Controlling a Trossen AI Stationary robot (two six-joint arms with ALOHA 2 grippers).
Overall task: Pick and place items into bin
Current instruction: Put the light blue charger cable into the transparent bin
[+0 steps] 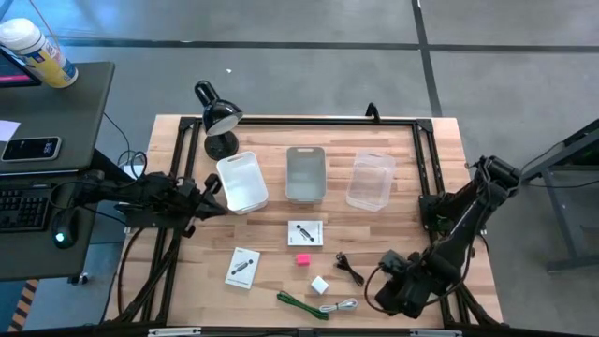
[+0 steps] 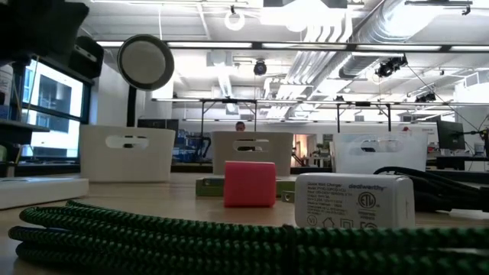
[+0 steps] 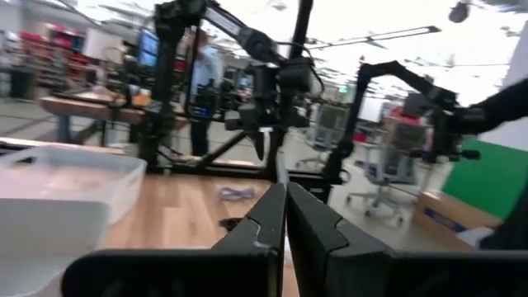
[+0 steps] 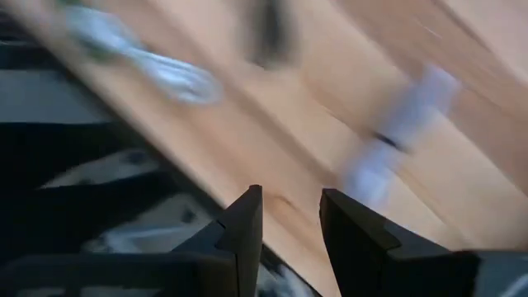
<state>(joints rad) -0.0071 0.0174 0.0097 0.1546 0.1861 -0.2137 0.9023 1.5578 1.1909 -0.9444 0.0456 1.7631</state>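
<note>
green cord [image 1: 298, 302] long axis slants along near table [image 1: 412, 168] edge | left pincer [image 3: 285, 216] together | right pincer [image 4: 290, 219] slightly apart, empty

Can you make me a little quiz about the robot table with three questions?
1. How many bins stand in the row on the table?
2. True or false: the pink cube is already inside a bin.
3. Which cord lies closest to the white cube: A) green cord, B) black cord, C) both the same?

Key:
1. Three: white bin, grey bin, clear bin.
2. False. It sits on the table, in front of a packet.
3. A.

Bonus: the left gripper is shut near the white bin; the right gripper is open over the table's front right part.
</note>
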